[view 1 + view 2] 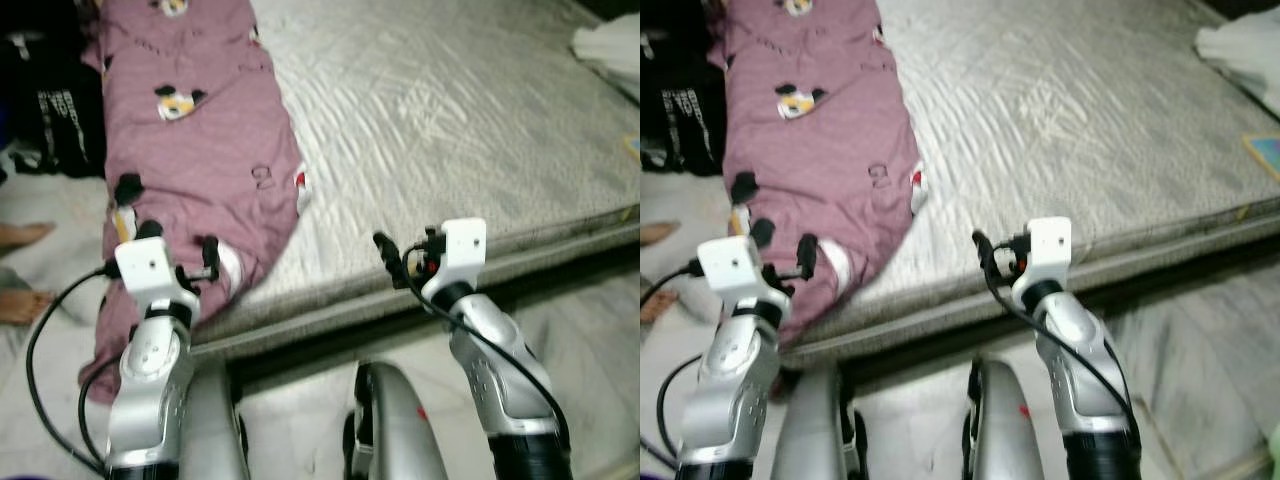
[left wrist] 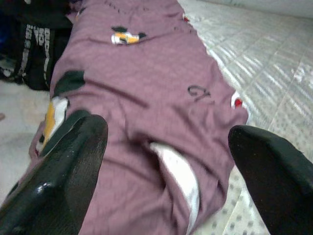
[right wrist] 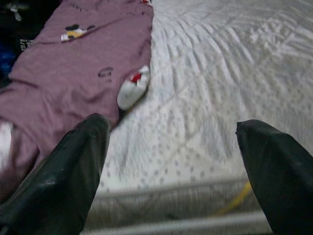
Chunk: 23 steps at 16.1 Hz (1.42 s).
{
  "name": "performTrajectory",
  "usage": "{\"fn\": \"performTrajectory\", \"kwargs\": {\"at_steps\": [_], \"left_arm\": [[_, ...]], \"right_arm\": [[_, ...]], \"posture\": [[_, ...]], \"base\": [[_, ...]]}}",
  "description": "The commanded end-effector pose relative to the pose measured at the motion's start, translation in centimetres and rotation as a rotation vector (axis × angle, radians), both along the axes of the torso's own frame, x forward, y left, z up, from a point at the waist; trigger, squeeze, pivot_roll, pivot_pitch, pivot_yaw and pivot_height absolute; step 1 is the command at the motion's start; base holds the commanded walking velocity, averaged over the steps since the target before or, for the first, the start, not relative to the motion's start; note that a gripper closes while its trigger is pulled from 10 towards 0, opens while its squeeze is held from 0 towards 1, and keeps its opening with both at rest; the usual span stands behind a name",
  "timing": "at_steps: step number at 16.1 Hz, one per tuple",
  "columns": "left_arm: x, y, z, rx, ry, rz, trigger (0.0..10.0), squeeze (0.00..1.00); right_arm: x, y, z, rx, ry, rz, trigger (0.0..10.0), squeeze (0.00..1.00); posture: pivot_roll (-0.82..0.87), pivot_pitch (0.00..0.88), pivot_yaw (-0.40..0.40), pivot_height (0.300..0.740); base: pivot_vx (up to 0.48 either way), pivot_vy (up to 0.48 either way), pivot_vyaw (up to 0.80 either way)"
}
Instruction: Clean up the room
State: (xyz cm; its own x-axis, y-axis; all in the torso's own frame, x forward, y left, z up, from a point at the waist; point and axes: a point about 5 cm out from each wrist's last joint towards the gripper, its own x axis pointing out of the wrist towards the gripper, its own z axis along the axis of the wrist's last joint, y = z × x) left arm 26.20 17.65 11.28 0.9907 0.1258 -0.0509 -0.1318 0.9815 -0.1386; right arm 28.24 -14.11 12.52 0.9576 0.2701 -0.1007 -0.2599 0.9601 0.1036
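My left hand (image 1: pixel 180 250) was spread wide, its two black fingers (image 2: pixel 63 161) well apart and holding nothing, poised just above the near end of the mauve blanket (image 1: pixel 200 150). That blanket, printed with small cartoon figures, lay along the left side of the bed (image 1: pixel 450 120) and spilled over the near edge toward the floor (image 1: pixel 300 400). My left arm was raised in front of me, bent at the elbow, the wrist pointing forward at the cloth. My right hand (image 1: pixel 400 258) was also wide apart and empty, held over the near edge of the quilted grey mattress, to the right of the blanket and clear of it. A white bundle (image 1: pixel 610 50) sat at the far right corner of the bed, and a black bag (image 1: pixel 60 110) stood on the floor left of the blanket.
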Motion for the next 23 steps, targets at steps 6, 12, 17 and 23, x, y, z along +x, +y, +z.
{"fn": "performTrajectory", "kwargs": {"at_steps": [6,12,17,23], "left_arm": [[0.2,0.8,0.0,-0.004,-0.002,0.051,10.0,0.0],[0.7,1.1,0.1,-0.01,-0.012,0.074,10.0,0.0],[1.0,0.6,-0.3,-0.027,-0.01,0.054,10.0,0.0],[1.2,0.0,-0.9,-0.075,0.017,0.065,10.0,0.0]], "right_arm": [[-0.1,-0.2,-0.3,0.002,0.019,0.0,10.0,0.0],[-0.1,0.0,-0.3,-0.008,0.017,0.015,10.0,0.0],[-0.1,-0.1,-0.2,-0.007,0.016,0.017,10.0,0.0],[-0.1,-0.2,-0.2,-0.008,0.021,0.018,10.0,0.0]], "posture": [[-0.13,0.181,-0.05,0.547],[-0.14,0.172,-0.049,0.547],[-0.14,0.172,-0.052,0.547],[-0.15,0.191,-0.054,0.547]], "base": [[0.0,0.0,0.0],[0.0,0.0,0.07],[0.292,0.0,0.11],[0.184,0.0,0.0]]}}
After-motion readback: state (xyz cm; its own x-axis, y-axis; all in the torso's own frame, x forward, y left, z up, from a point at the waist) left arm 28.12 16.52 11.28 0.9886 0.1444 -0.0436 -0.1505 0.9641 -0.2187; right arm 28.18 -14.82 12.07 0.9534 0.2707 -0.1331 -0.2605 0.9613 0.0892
